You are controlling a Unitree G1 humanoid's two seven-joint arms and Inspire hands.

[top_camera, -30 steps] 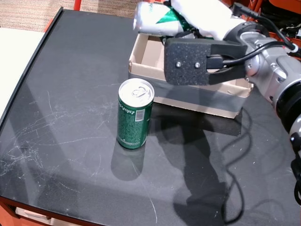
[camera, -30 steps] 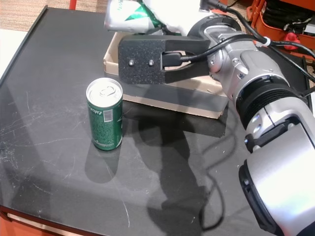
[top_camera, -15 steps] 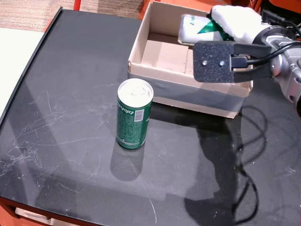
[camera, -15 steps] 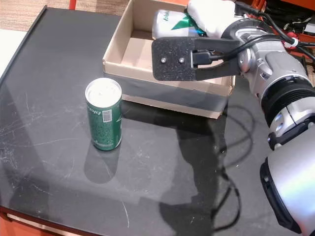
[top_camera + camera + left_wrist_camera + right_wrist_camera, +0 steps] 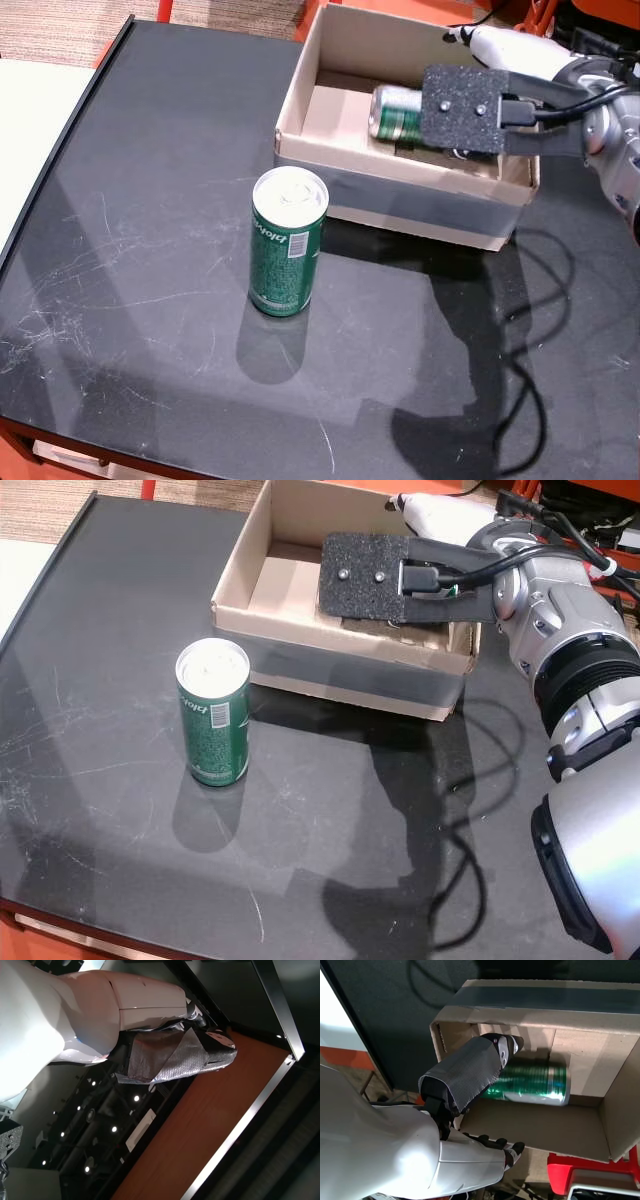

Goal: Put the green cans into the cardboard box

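A green can (image 5: 288, 255) stands upright on the black worktop (image 5: 150, 200), just in front of the near left corner of the cardboard box (image 5: 400, 195); in both head views its silver top with the pull tab faces up and a barcode label is on its side. It is near the box but does not touch it.

A second green can (image 5: 532, 1082) lies on its side on the bottom of the cardboard box, close to one of the box walls. In a head view only its silver end and a part of the green body (image 5: 395, 112) show, because the black foam pad on the right wrist covers the rest.

The right robot hand (image 5: 470, 1077) is over the open box, above the lying can. In the right wrist view its grey-wrapped thumb points towards the can and the other fingers (image 5: 507, 1147) are spread away from it, so the hand is wide and holds nothing.

The left robot hand (image 5: 175, 1055) shows only in the left wrist view, away from the worktop, in front of a ceiling with lamps. Whether its fingers are apart or closed I cannot tell.
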